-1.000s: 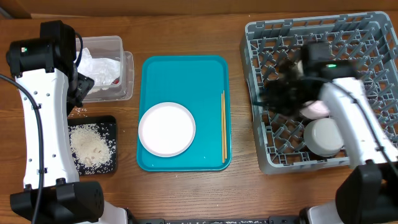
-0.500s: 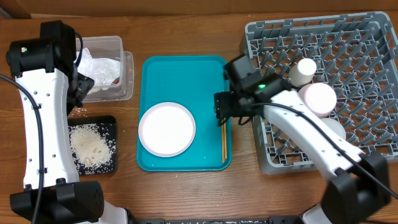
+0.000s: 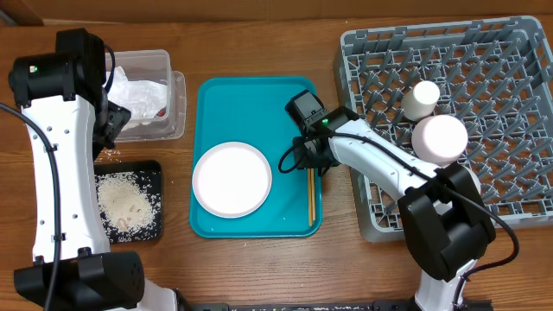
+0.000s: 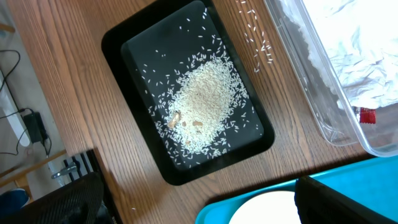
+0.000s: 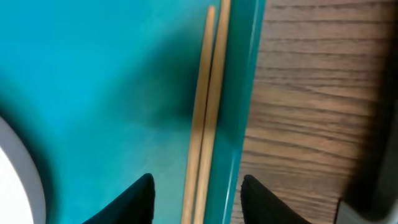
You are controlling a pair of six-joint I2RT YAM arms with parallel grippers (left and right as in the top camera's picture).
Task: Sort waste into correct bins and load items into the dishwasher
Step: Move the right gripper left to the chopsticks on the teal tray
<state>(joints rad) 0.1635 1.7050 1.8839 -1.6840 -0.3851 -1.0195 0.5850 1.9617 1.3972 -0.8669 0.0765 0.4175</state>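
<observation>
The chopsticks [image 3: 311, 194] lie paired along the right rim of the teal tray [image 3: 251, 99], long axis front-to-back. The right gripper [image 5: 196, 190] straddles them, jaws parted, not gripping; the left gripper [image 4: 199, 208] gapes wide.

Tray [image 3: 255, 104] sat mid-counter [image 3: 259, 268]. Plate [image 3: 232, 179] lay on the tray's near-left part. Chopsticks [image 3: 311, 194] lay side by side along its right rim, running front to back. Right pincer [image 5: 198, 180] stood over their far half, one finger on either side.

Rack [image 3: 363, 52] stood just right of the tray. Cup [image 3: 423, 99] and bowl [image 3: 441, 138] sat in it, bowl just in front of cup.

Tub [image 3: 177, 91] stood left of the tray, toward the rear, holding napkin [image 3: 138, 91] and wrapper [image 4: 367, 115]. Shallow bin [image 3: 155, 173] lay in front of the tub with rice [image 3: 125, 206] heaped in it. Stray grains [image 4: 255, 43] lay on the counter between the two.
</observation>
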